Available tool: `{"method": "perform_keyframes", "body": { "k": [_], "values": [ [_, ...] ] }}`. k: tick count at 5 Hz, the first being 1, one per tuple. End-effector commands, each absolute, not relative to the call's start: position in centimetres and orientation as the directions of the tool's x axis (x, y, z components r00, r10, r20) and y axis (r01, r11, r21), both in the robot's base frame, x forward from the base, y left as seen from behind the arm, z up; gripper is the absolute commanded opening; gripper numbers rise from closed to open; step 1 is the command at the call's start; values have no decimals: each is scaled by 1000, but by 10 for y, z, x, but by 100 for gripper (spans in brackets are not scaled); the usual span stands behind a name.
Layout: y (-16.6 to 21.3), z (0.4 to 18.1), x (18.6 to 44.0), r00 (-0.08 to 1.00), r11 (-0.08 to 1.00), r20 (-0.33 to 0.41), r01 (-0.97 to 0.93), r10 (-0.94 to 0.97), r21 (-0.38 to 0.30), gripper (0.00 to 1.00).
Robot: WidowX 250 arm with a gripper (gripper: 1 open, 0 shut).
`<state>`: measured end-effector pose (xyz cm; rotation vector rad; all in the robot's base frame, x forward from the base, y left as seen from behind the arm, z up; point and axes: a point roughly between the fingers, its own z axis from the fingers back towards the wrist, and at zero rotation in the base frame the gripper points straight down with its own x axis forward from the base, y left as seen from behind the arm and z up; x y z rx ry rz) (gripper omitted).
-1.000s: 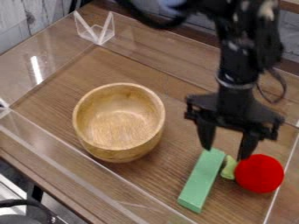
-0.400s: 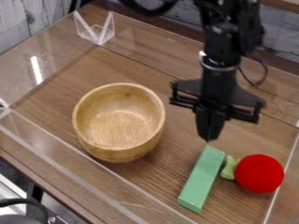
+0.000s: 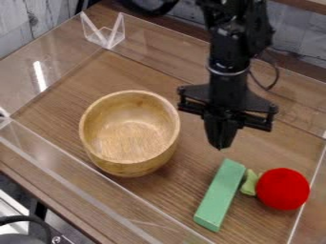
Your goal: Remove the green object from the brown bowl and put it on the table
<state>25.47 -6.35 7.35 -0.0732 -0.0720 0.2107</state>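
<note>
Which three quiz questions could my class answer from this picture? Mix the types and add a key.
1. Multiple choice: What lies right beside the red ball?
a) the bowl
b) the green block
c) a blue cup

2. True or false: The green block is inside the bowl.

3. Fill in the blank: The green block lies directly on the ____.

Key: 1 b; 2 false; 3 table
</note>
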Motion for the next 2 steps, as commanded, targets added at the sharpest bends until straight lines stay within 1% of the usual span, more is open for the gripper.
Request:
{"method": "perform_keyframes", "body": {
  "k": [1,2],
  "values": [
    [-66,80,257,970,972,83,-222,229,-83,100],
    [-69,80,257,966,968,78,-239,245,-75,0]
  ]
}}
